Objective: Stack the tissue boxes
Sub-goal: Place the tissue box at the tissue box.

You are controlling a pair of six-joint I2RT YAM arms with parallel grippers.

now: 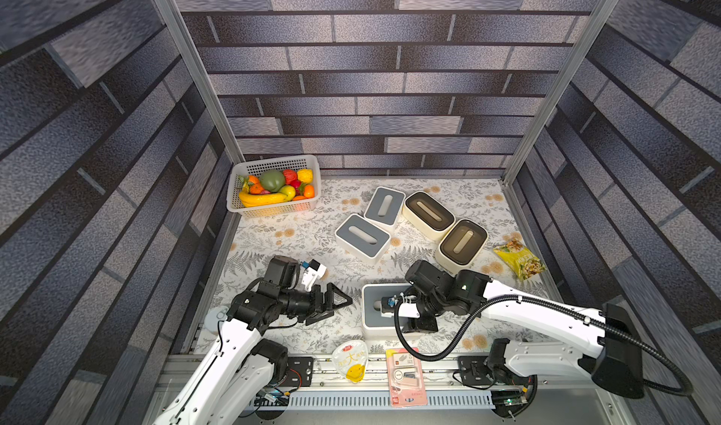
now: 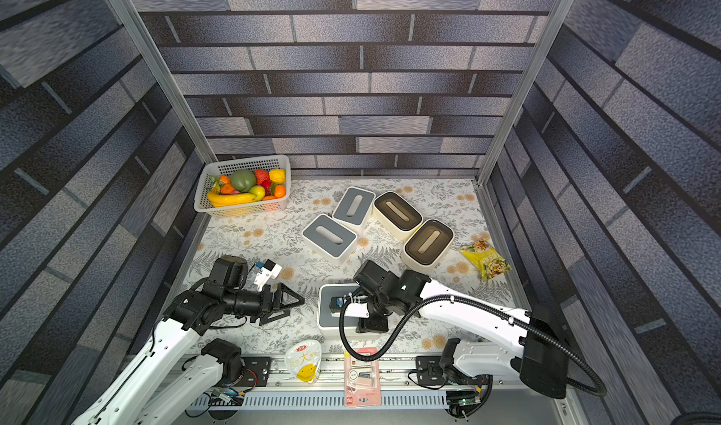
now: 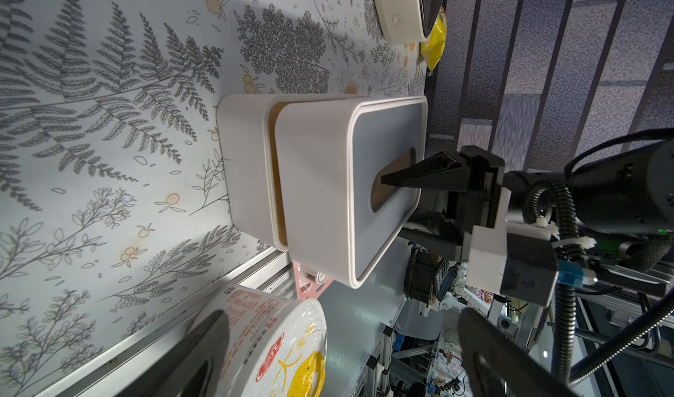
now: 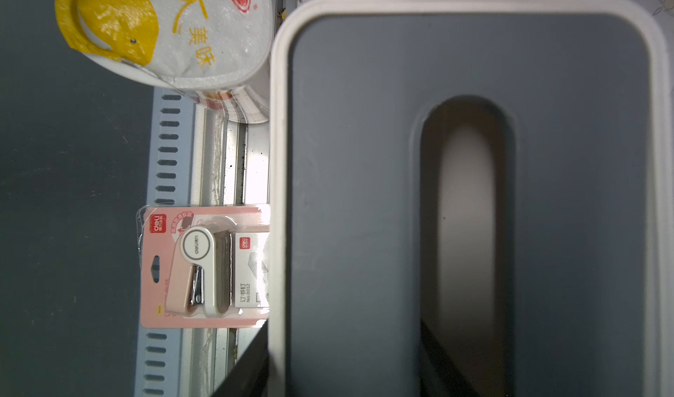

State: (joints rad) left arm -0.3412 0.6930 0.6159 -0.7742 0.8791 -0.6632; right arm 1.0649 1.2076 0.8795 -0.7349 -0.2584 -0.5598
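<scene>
My right gripper (image 4: 350, 369) is shut on a grey-lidded tissue box (image 1: 373, 294), one finger down its slot (image 3: 401, 178) and the other outside the wall. That box (image 3: 317, 194) sits over a white box (image 3: 248, 165) whose light wood lid shows as a strip between them. Two more grey-lidded boxes (image 1: 384, 207) (image 1: 363, 236) and two rounded dark brown ones (image 1: 428, 213) (image 1: 462, 243) lie further back on the table. My left gripper (image 1: 335, 304) is open with nothing in it, to the left of the stack.
A white basket (image 1: 273, 209) of fruit stands at the back left. A yellow snack bag (image 1: 519, 263) lies by the right wall. A noodle cup (image 1: 351, 360) and a pink stapler pack (image 1: 405, 376) rest on the front rail, close to the stack.
</scene>
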